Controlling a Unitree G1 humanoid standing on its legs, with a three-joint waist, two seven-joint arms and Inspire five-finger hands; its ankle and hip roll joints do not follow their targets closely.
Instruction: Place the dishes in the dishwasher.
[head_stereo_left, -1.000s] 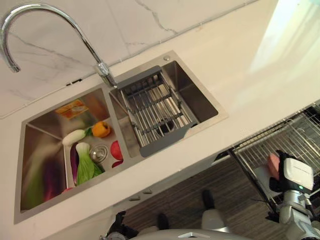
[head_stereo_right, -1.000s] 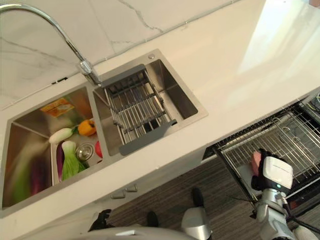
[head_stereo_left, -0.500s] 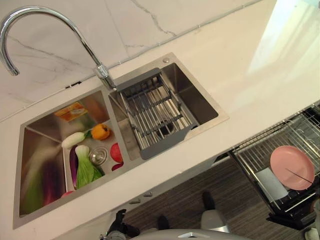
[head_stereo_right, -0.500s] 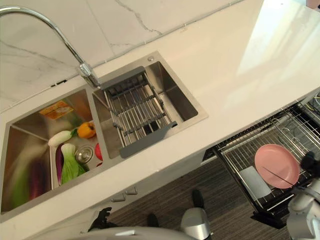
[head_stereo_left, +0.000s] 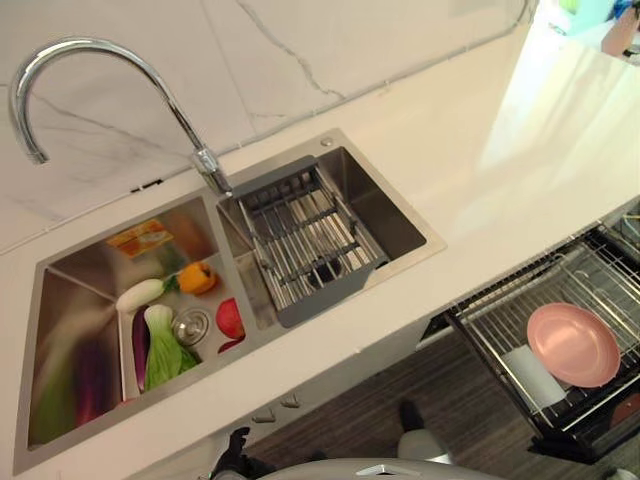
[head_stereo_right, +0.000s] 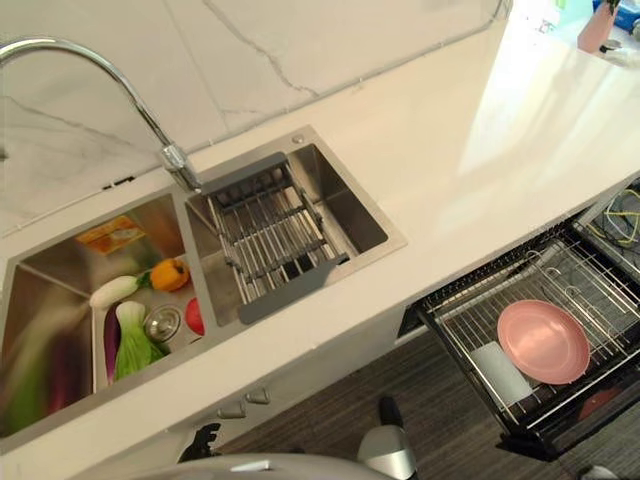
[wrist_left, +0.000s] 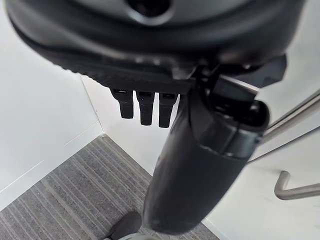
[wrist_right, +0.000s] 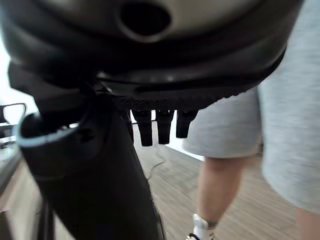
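Observation:
A pink plate (head_stereo_right: 543, 341) lies flat in the pulled-out wire dishwasher rack (head_stereo_right: 462, 318) at the lower right, below the counter edge. A flat white rectangular piece lies beside the plate in the same rack. Something red (head_stereo_right: 598, 400) shows lower down at the rack's front corner. My left hand (wrist_left: 200, 150) hangs open with straight fingers above grey striped floor by white cabinet fronts, holding nothing. My right hand (wrist_right: 90, 180) is open too, its fingers straight and nothing in it.
A double sink (head_stereo_left: 90, 262) is set in the white counter, with vegetables (head_stereo_left: 160, 345) in its left basin and a grey drying rack (head_stereo_left: 310, 240) over the right one. A curved tap (head_stereo_left: 100, 60) rises behind. A person's legs (wrist_right: 235, 150) stand near my right hand.
My right hand was over the pink plate at the dishwasher rack, then drew back out of the eye views. The plate now lies free in the rack. The camera has shifted slightly.

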